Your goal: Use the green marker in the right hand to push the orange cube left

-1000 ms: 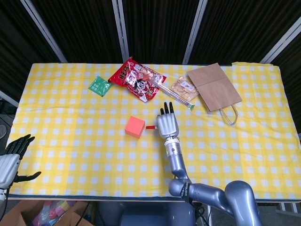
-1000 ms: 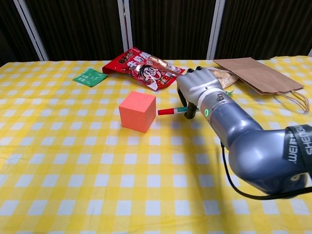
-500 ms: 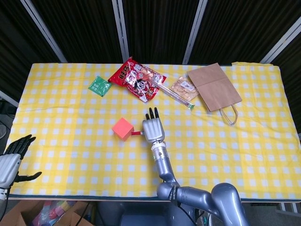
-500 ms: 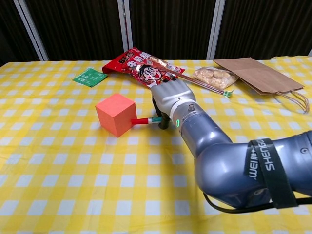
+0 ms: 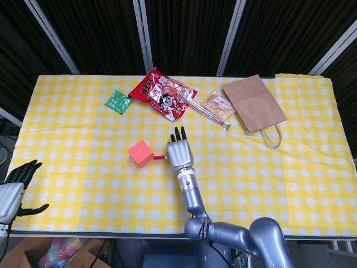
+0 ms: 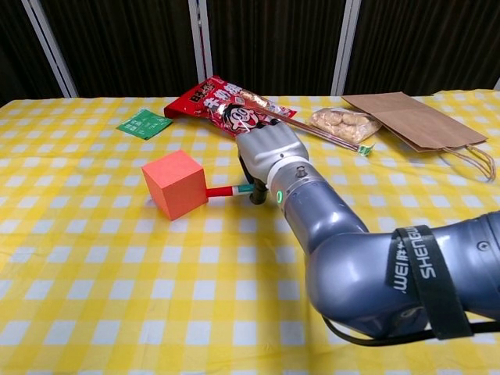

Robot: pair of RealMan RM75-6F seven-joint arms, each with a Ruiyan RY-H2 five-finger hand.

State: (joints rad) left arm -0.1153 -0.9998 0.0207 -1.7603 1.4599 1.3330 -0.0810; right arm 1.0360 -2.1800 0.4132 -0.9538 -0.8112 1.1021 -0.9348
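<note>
Right hand (image 6: 269, 156) pinches the marker (image 6: 230, 189) flat over the cloth, other fingers straight out, red tip touching the cube's (image 6: 174, 184) right face. Cube sits left of the hand, mid-table, below the red snack bag (image 5: 162, 94). Left hand (image 5: 12, 192) hangs off the table's left edge, fingers spread, holding nothing

A yellow checked tablecloth (image 5: 290, 167) covers the table. Along its far side lie a small green packet (image 5: 117, 101), a red snack bag (image 5: 162, 94), a clear bag of biscuits (image 5: 217, 106) and a brown paper bag (image 5: 254, 103), handles toward the near edge.
</note>
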